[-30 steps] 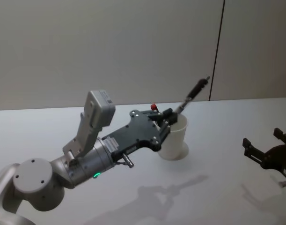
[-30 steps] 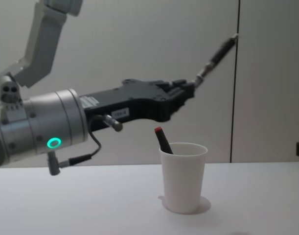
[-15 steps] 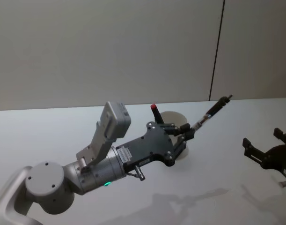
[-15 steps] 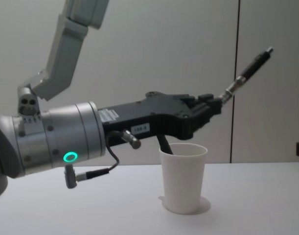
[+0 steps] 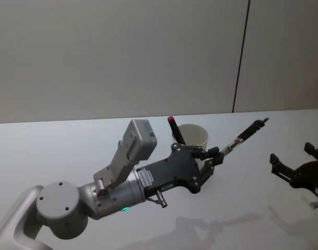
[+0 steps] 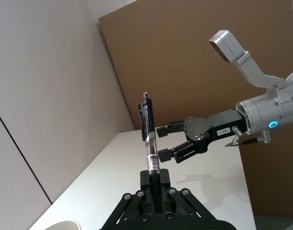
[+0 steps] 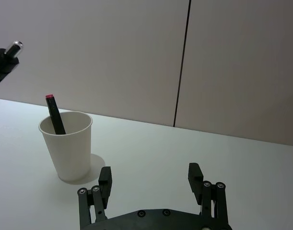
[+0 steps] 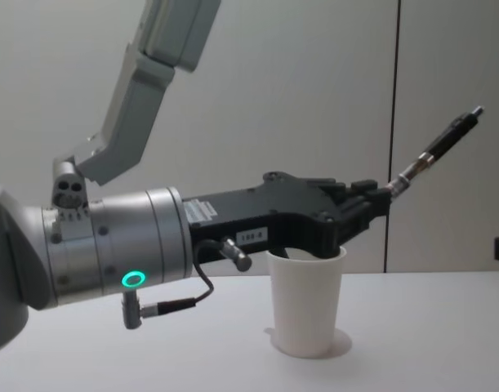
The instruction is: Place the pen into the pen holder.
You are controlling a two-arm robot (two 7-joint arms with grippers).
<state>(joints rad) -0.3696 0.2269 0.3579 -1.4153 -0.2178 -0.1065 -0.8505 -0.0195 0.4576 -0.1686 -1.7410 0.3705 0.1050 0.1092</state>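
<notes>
Left gripper (image 5: 216, 154) clenched on the pen (image 5: 247, 134), beside the pen holder (image 5: 196, 136).
We note the pen tilted upward, outside the holder, to its right; a red-capped marker (image 7: 54, 115) stands inside; right gripper (image 7: 151, 173) released, well apart.

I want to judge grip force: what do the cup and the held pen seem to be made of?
The cup looks like thin paper: matte white, tapered, rolled rim. The pen in the left gripper looks like plastic: glossy black upper part, clear barrel with a label inside; its shiny end cap may be metal.
</notes>
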